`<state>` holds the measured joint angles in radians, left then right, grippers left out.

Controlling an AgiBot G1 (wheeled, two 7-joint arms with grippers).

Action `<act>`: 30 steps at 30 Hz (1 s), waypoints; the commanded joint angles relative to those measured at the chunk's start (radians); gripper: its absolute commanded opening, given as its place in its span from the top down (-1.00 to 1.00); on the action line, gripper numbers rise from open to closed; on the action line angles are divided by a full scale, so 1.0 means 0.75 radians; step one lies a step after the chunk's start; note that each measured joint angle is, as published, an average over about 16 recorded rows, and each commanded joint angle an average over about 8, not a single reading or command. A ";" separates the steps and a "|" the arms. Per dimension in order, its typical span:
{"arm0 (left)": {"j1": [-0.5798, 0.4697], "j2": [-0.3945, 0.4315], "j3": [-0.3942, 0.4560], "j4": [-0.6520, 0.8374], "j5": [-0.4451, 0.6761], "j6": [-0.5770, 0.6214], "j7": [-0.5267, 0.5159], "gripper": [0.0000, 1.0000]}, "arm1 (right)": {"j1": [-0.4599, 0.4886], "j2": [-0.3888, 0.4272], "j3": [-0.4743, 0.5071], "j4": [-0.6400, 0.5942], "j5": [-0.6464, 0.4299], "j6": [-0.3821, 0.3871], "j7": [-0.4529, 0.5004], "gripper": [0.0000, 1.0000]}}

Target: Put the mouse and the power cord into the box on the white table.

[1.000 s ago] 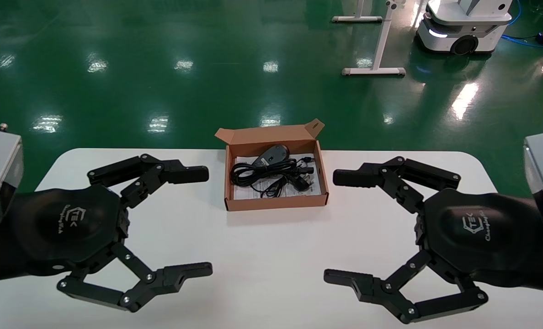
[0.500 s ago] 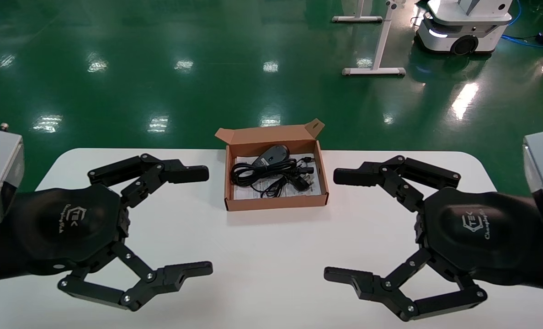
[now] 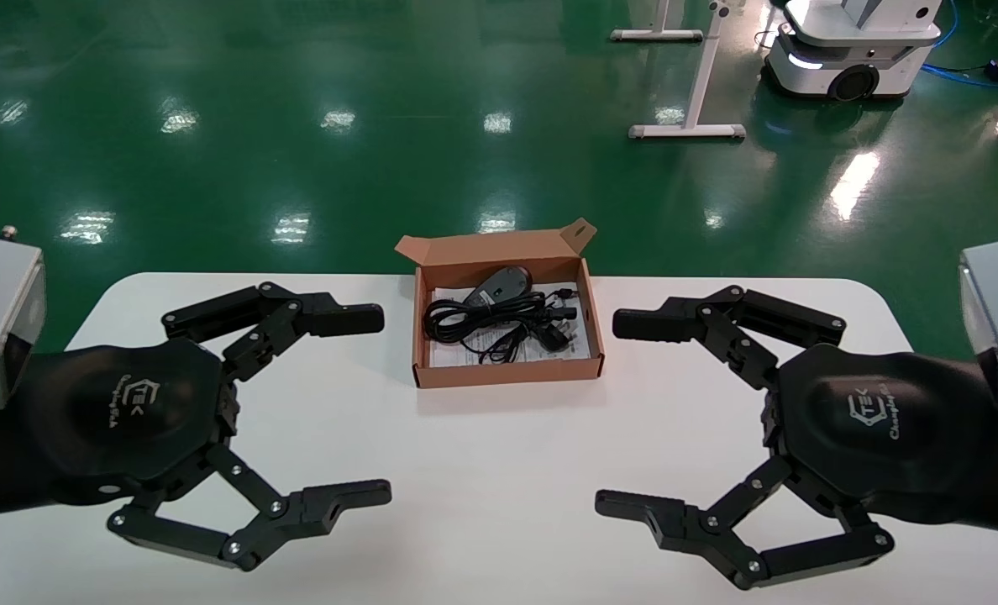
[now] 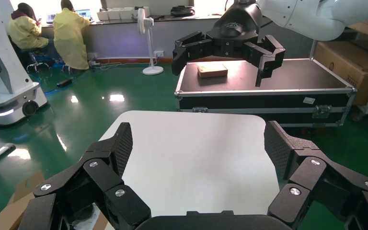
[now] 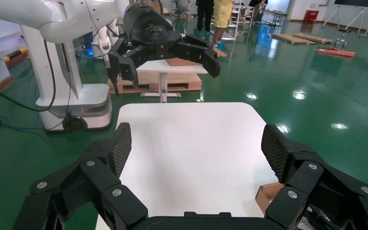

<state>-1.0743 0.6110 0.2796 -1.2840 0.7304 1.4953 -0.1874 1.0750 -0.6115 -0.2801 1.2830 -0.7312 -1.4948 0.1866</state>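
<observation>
The brown cardboard box (image 3: 509,376) sits at the far middle of the white table (image 3: 482,470) with its flap lid standing open. Inside it lie the black mouse (image 3: 499,284) at the far end and the looped power cord (image 3: 499,321) on a white printed sheet. My left gripper (image 3: 365,403) hovers open over the table left of the box. My right gripper (image 3: 625,412) hovers open to the box's right. Both point inward with nothing between the fingers. A corner of the box (image 5: 268,194) shows in the right wrist view.
A white mobile robot base (image 3: 852,50) and white stand legs (image 3: 688,130) are on the green floor beyond the table. In the left wrist view the table's far end (image 4: 191,143) faces a black case (image 4: 263,91). The right wrist view has bare table (image 5: 191,153).
</observation>
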 commanded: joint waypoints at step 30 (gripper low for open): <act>0.000 0.000 0.000 0.000 0.000 0.000 0.000 -1.00 | 0.001 0.000 0.000 -0.001 0.000 0.000 -0.001 -1.00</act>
<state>-1.0743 0.6111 0.2797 -1.2836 0.7305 1.4953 -0.1874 1.0755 -0.6116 -0.2802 1.2821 -0.7316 -1.4949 0.1861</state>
